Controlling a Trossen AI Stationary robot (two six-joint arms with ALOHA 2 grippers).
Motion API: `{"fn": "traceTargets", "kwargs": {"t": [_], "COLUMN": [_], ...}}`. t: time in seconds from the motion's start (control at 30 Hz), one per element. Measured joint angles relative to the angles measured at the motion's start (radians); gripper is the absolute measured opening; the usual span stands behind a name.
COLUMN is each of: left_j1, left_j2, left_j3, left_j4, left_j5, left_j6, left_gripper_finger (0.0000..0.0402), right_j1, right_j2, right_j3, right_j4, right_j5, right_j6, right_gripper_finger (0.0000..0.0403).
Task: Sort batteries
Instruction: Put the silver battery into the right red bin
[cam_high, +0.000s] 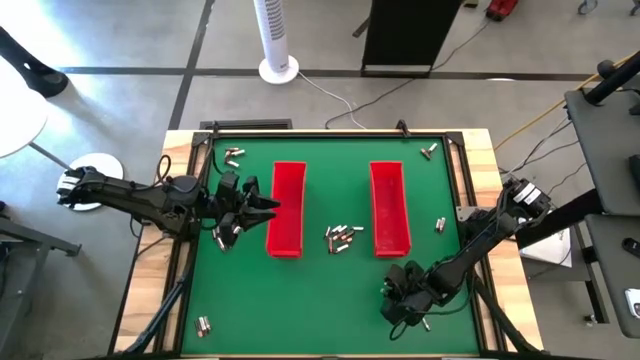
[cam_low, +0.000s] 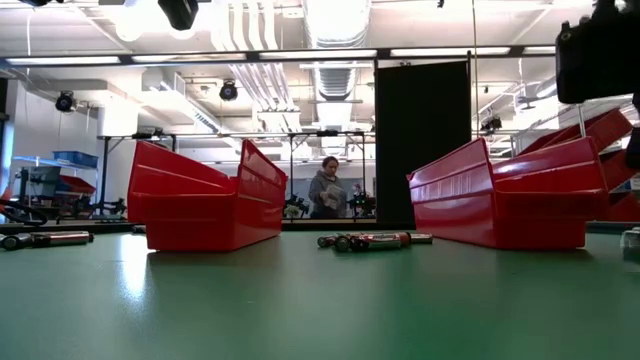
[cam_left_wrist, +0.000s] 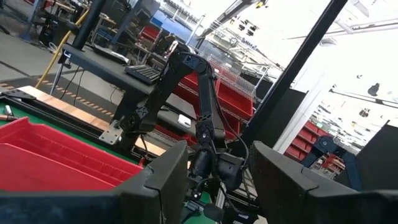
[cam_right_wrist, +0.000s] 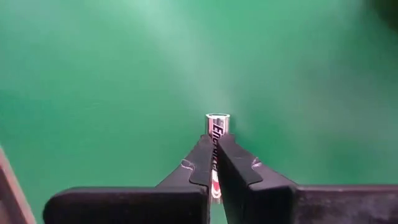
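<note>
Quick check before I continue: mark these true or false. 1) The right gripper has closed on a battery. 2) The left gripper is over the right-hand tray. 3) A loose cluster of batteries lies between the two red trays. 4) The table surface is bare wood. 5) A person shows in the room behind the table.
1) True: the right gripper is shut on a battery low over the mat.
2) False: the left gripper is at the left tray, away from the right tray.
3) True: the cluster lies between them.
4) False: the table has a green mat.
5) True: a person stands behind, seen in the low view.
</note>
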Motion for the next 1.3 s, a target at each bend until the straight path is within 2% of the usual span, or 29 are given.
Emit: {"fn": "traceTargets", "kwargs": {"t": [0.23, 0.37, 0.63, 0.9, 1.07, 1.3], "left_j1": [0.0, -0.001, -0.001, -0.001, -0.001, -0.001], "left_j2": [0.0, -0.001, -0.001, 0.013, 0.028, 0.038], "left_j3": [0.0, 0.0, 0.0, 0.0, 0.0, 0.0], "left_j4": [0.0, -0.001, -0.094, -0.174, -0.173, -0.173], "left_j5": [0.0, 0.004, 0.025, 0.024, 0.024, 0.024], "left_j6": [-0.024, -0.04, -0.08, -0.143, -0.154, -0.177], "left_gripper_finger": [0.0155, 0.0155, 0.0155, 0.0155, 0.0155, 0.0155], "right_j1": [0.001, 0.003, 0.003, 0.004, 0.005, 0.03], "right_j2": [0.06, 0.075, 0.083, 0.132, 0.191, 0.249], "right_j3": [0.005, 0.004, -0.001, -0.014, -0.016, -0.015], "right_j4": [0.027, 0.036, 0.025, 0.042, 0.089, 0.14], "right_j5": [0.034, 0.041, 0.16, 0.181, 0.196, 0.309], "right_j6": [-0.034, -0.113, -0.342, -0.354, -0.357, -0.307], "right_gripper_finger": [0.0013, 0.0017, 0.0065, 0.0098, 0.0083, 0.0054]}}
